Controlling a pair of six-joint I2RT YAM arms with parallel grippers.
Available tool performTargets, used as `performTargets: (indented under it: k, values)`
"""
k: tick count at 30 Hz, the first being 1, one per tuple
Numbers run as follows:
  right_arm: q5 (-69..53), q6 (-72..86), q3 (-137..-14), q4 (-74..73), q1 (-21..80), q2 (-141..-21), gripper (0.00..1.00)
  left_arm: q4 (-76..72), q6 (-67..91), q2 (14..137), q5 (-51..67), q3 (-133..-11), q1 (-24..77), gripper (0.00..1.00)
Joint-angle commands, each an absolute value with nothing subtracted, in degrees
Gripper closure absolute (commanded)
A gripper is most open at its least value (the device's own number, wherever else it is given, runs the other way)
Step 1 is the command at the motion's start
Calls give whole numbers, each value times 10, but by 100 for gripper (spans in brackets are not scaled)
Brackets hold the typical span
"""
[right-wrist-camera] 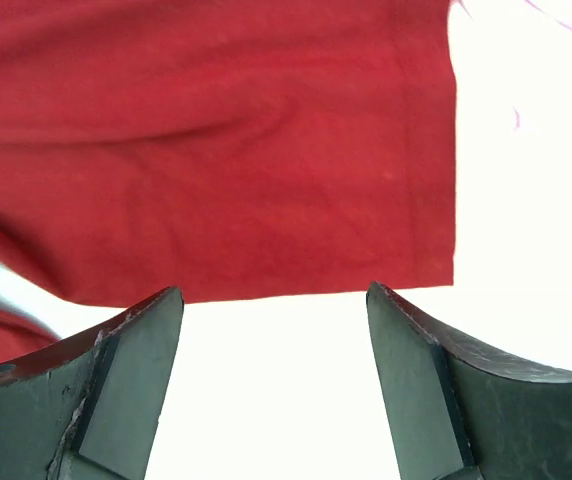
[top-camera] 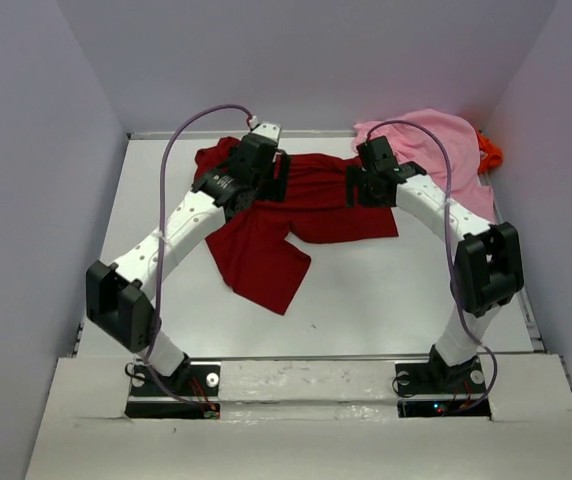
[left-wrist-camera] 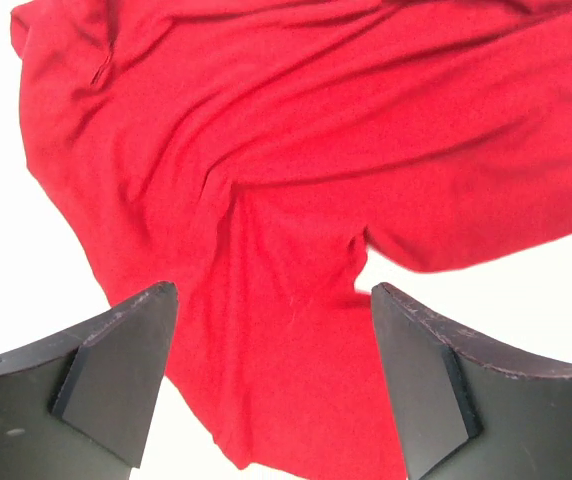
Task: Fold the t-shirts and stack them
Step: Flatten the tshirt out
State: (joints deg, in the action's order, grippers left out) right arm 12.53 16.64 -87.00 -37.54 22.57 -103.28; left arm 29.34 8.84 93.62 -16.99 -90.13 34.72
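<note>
Fingers (left-wrist-camera: pixel 116 385) on the left gripper (left-wrist-camera: pixel 271 345) stand wide apart with nothing between them. The right gripper (right-wrist-camera: pixel 274 380) is spread almost as wide and is equally empty. From where I stand, both hang well above the red shirt (top-camera: pixel 266 235). It lies crumpled toward the far edge of the bench (top-camera: pixel 396 300), its body stretched between the two grippers and one loose flap trailing back toward the near edge. The pink shirt (top-camera: pixel 436 150) is heaped in the far right corner. The orange shirt (top-camera: pixel 490 152) is wedged beyond it against the right edge. Whether pink cloth touches the red shirt's right end cannot be told, because the right arm covers that spot.

Likely faults, as I judge them:

1. Right side: the fingers straddle a straight edge of the red shirt, with bare bench under the tips. Closing there may catch too little cloth, or none.
2. Left side: the cloth below is creased and layered. A pinch may take only a ridge or several layers, so the shirt would lift bunched rather than flat.
3. Unequal grips would twist the shirt when it is pulled.
4. If the pink shirt overlaps the red one, dragging the red shirt toward the near edge would pull the pink shirt along.
</note>
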Motion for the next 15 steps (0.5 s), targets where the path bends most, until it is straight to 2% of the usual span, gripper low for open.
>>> performTargets:
  k: [1,9,15]
  values:
    - [170,175,-824,-348,227,-1022,21,300,98,879,-180,-820,356,11]
    - [202,221,-733,-335,207,-1048,21,274,113,777,-171,-716,365,11]
    - [213,244,-715,-325,184,-1049,21,265,120,738,-162,-675,366,11]
